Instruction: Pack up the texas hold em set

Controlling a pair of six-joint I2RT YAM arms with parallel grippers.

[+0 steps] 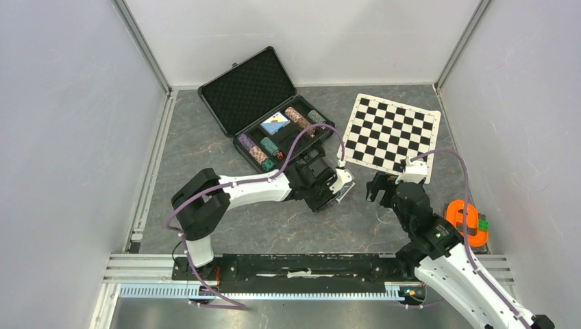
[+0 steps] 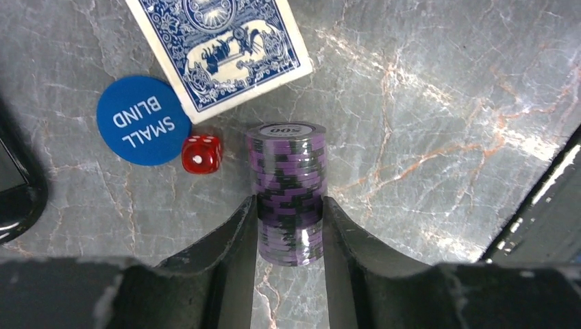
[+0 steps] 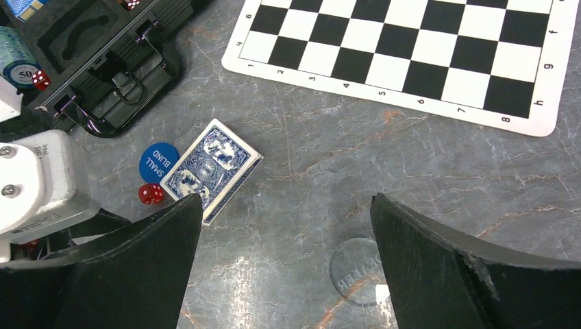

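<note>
The black briefcase (image 1: 264, 110) lies open at the back, with several striped chip stacks (image 1: 260, 152) and a blue card deck (image 1: 275, 123) in its foam. My left gripper (image 2: 289, 202) is shut on a purple-and-black chip stack (image 2: 288, 171) lying on its side on the table in front of the case. Beside the stack lie a red die (image 2: 201, 153), a blue "SMALL BLIND" button (image 2: 142, 120) and a blue-backed card deck (image 2: 219, 48). My right gripper (image 3: 288, 212) is open and empty over bare table. The deck (image 3: 212, 168) shows to its left.
The checkered chess mat (image 1: 390, 130) lies at the back right. An orange plastic object (image 1: 466, 223) sits at the right wall. A clear round "DEALER" disc (image 3: 356, 271) lies by my right gripper's right finger. The briefcase handle and latches (image 3: 109, 82) face the loose pieces.
</note>
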